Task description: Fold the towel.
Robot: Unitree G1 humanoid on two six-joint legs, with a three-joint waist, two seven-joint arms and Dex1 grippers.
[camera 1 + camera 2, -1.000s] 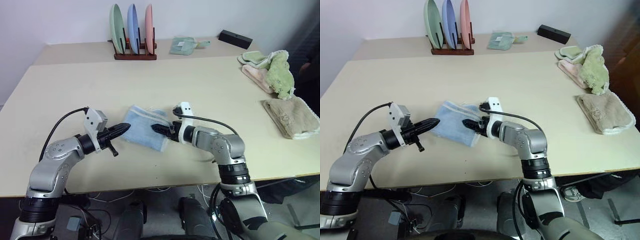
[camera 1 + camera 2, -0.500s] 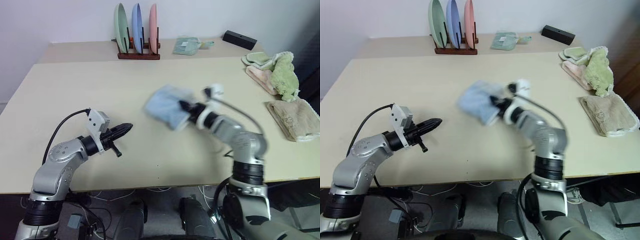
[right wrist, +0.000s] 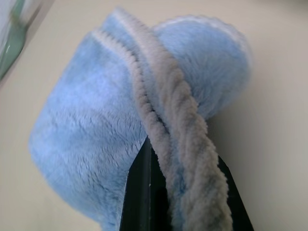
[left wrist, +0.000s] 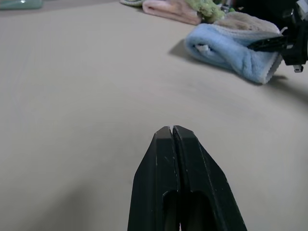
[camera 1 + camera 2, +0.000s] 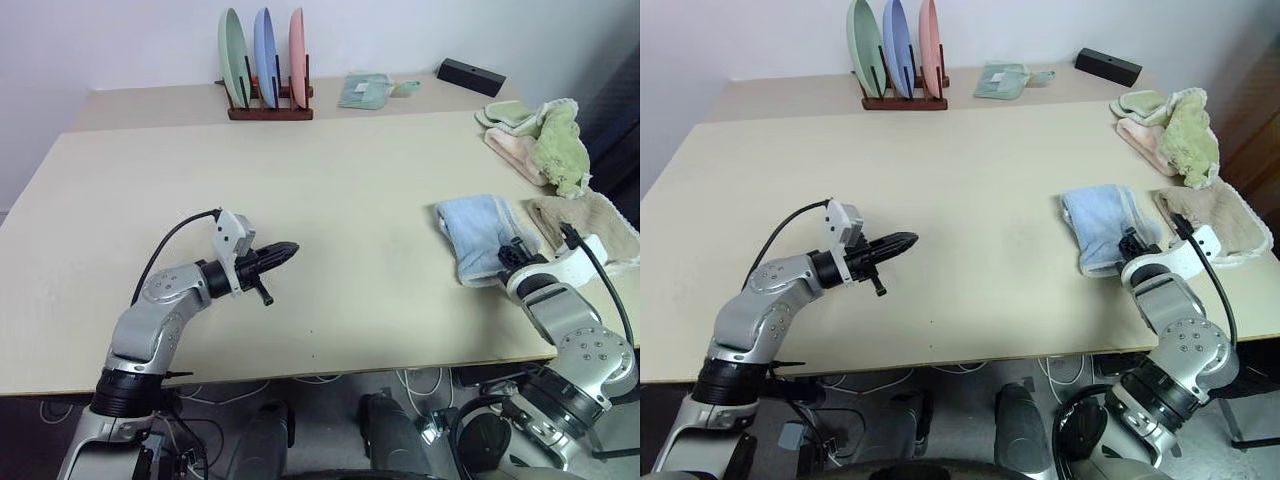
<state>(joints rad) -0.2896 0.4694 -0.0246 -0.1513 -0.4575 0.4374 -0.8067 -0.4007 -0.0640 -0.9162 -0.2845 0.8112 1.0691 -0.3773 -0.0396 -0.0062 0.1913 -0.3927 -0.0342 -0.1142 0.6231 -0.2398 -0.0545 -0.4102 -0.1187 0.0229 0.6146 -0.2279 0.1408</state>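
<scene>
The towel (image 5: 480, 235) is light blue with white piped edging and lies folded in a thick bundle near the table's right front edge. My right gripper (image 5: 512, 255) is shut on its near edge; in the right wrist view the corded white edge (image 3: 178, 159) runs between the black fingers. My left gripper (image 5: 285, 249) is shut and holds nothing. It hovers level over the bare table left of centre, pointing toward the towel (image 4: 231, 45) and well apart from it.
A beige towel (image 5: 600, 225) lies right beside the blue one. Green and pink towels (image 5: 545, 140) are piled at the far right. A rack of three plates (image 5: 268, 60), a small pale green dustpan (image 5: 368, 90) and a black box (image 5: 470, 76) sit along the back.
My right gripper shut on the towel and swept it from the table's centre to the right, next to the beige towel. My left gripper shifted a little to the right.
</scene>
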